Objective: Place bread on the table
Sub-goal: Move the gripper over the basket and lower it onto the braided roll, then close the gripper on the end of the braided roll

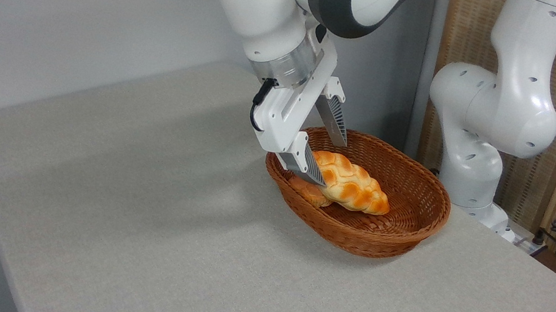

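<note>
At the table's (129, 221) three o'clock side, from the fixed camera, the wicker basket (403, 224) holds the bread (353, 183), lying across its floor with one tip pointing to four o'clock. A smaller bun (309, 192) peeks out beneath it at eight o'clock. Tilted over the basket's ten o'clock rim, the gripper (323, 152) has its jaws spread wide, one finger on each side of the loaf's near end, not visibly closed on it. I judge the task barely begun: grasping, lifting and setting down all remain.

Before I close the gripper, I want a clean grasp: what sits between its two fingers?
In the camera view, the left end of the braided loaf lies between the open gripper's fingers, inside the wicker basket. Nothing else shows there.
</note>
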Robot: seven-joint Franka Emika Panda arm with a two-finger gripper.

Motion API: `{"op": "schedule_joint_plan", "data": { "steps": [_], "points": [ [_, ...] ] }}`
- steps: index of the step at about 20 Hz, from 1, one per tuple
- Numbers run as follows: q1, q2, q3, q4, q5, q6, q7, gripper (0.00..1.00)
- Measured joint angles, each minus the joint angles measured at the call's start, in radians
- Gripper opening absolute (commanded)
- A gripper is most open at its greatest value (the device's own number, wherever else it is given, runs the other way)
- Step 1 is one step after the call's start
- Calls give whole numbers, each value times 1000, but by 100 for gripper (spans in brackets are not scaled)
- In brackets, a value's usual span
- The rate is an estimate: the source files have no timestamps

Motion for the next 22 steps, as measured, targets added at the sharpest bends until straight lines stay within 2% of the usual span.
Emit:
{"op": "schedule_joint_plan", "data": {
  "steps": [1, 2, 3, 5, 7, 8, 12, 22],
  "points": [
    [0, 2, 0, -2, 0, 0, 1, 55],
    [0, 4, -1, -4, 0, 0, 1, 50],
    [0, 6, -1, -5, 0, 0, 1, 47],
    [-1, 15, -1, -7, 0, 0, 1, 46],
    [-1, 23, -1, -8, 0, 0, 1, 37],
    [-1, 27, -1, -8, 0, 0, 1, 29],
    [-1, 39, -1, -8, 0, 1, 1, 17],
    [0, 38, 0, 7, 0, -11, 19, 18]
  ]
}}
